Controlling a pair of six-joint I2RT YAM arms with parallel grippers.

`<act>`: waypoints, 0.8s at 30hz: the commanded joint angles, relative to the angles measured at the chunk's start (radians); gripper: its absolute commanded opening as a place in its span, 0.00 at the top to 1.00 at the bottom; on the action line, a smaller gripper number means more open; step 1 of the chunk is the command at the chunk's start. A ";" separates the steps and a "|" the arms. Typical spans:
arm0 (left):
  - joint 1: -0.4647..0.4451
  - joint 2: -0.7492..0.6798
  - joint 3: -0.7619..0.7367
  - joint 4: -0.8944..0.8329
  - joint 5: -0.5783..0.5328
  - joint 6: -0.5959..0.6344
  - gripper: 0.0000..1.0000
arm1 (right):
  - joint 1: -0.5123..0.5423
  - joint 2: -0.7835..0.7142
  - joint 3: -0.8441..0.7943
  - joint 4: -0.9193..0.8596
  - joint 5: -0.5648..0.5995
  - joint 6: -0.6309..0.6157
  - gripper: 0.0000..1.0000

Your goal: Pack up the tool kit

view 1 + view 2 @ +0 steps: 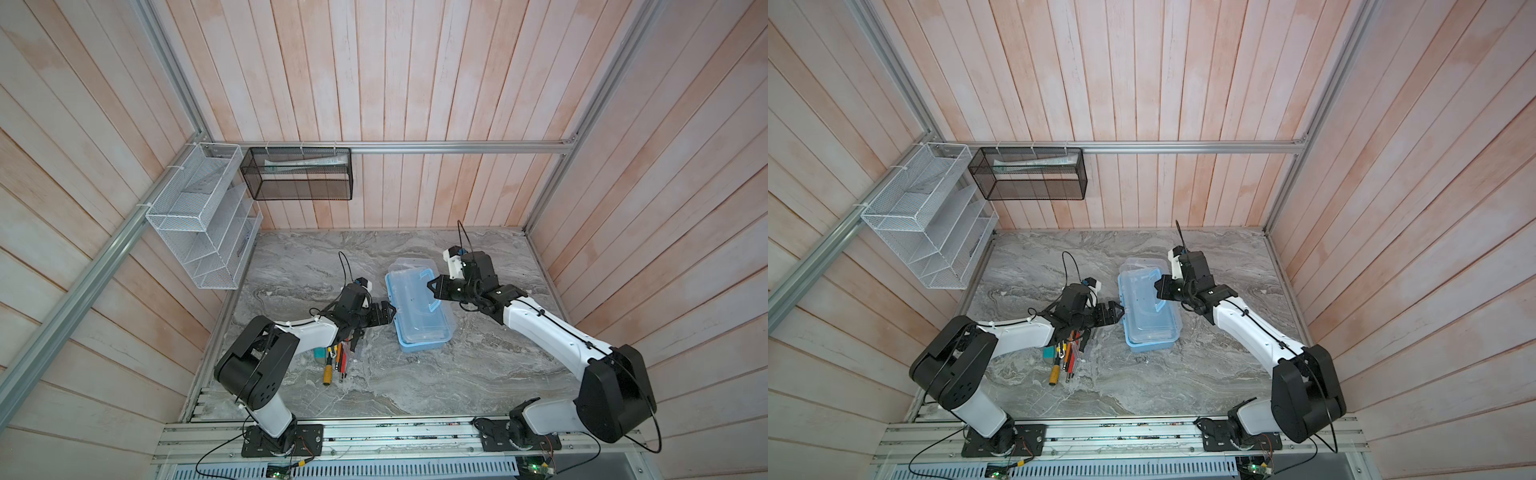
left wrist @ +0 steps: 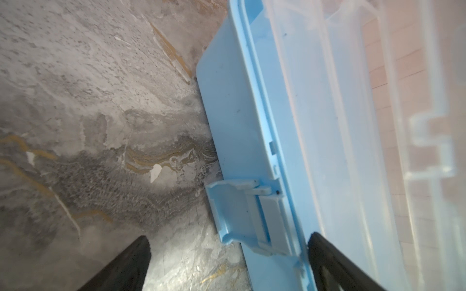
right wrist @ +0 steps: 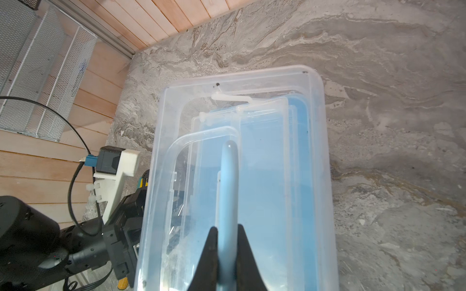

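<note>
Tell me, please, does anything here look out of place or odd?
Yes. The tool kit lies askew on the table, and its blue latch hangs unfastened. The tools lie in a heap under the left arm, outside the kit, while the right gripper is shut on the handle.

We are seeing pale blue on grey marble.
We are noting the tool kit (image 1: pixel 415 324) with its pale-blue base (image 2: pixel 234 113), clear lid (image 1: pixel 405 274) and blue handle (image 3: pixel 228 181), the tabletop (image 1: pixel 478 374) with grey marbling and gold veins, a white mesh rack (image 1: pixel 195 224), a black mesh basket (image 1: pixel 299 187) and pinkish plank walls (image 1: pixel 415 83).
</note>
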 commanded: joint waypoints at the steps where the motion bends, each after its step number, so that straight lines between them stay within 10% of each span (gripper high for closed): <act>1: 0.003 0.028 0.002 -0.056 -0.043 0.019 0.01 | -0.050 -0.038 0.051 -0.068 0.019 -0.097 1.00; 24: 0.001 0.048 0.000 0.083 0.060 0.022 0.01 | -0.397 -0.134 -0.079 -0.279 0.106 -0.240 0.98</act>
